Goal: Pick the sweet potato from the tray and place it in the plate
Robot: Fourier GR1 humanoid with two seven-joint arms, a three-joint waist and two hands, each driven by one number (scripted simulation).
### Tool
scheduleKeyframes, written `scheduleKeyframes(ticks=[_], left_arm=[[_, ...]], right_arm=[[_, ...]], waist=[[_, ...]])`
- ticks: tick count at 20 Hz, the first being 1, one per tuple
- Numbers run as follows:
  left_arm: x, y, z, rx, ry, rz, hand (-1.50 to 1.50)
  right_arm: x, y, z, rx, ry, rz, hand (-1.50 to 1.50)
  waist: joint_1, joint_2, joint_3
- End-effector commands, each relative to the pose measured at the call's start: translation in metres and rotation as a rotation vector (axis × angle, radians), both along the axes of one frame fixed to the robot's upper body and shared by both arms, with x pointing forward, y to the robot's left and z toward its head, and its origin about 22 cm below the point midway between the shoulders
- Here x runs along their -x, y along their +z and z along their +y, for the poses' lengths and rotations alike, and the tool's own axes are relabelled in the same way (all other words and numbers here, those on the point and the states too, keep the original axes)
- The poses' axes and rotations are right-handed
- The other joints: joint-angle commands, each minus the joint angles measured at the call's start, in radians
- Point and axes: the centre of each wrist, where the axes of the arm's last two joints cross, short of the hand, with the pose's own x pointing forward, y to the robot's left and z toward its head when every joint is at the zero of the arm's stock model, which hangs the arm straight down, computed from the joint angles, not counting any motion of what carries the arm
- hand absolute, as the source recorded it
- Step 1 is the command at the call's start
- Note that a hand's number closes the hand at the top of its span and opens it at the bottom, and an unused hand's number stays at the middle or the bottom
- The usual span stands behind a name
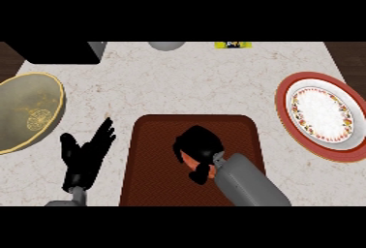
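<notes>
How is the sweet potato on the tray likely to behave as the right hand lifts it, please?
The sweet potato looks rounded, so it would probably roll if released on the flat tray. It likely stays stiff. The right hand covers most of it, so its shape is uncertain.

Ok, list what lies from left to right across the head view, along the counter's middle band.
Gold plate → left robot hand, open beside the tray → brown tray → right robot hand curled over the sweet potato → red-rimmed plate.

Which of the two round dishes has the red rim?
The plate at the counter's right edge: red rim, white patterned centre. The dish at the left is yellowish.
</notes>
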Motion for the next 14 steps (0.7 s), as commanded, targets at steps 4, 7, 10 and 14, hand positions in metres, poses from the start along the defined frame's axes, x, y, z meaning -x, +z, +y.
scheduleKeyframes(ticks=[4, 7, 10, 14], left_arm=[[0.010, 0.000, 0.007, -0.002, -0.013, 0.002, 0.00], [0.009, -0.007, 0.006, 0.002, 0.036, 0.010, 0.00], [0.013, -0.013, 0.009, 0.001, 0.048, 0.020, 0.00], [0.006, -0.005, -0.001, -0.002, 0.024, 0.003, 0.00]], right_arm=[[-0.010, 0.022, -0.014, -0.265, -0.381, -0.176, 1.50], [-0.023, 0.022, -0.043, -0.274, -0.782, -0.263, 1.50], [-0.026, 0.039, -0.045, -0.356, -1.014, -0.438, 1.50], [-0.020, 0.062, -0.035, -0.455, -1.213, -0.591, 1.50]], waist=[[0.010, -0.003, 0.001], [-0.050, -0.011, 0.000], [-0.049, -0.017, -0.002], [-0.033, -0.016, -0.001]])
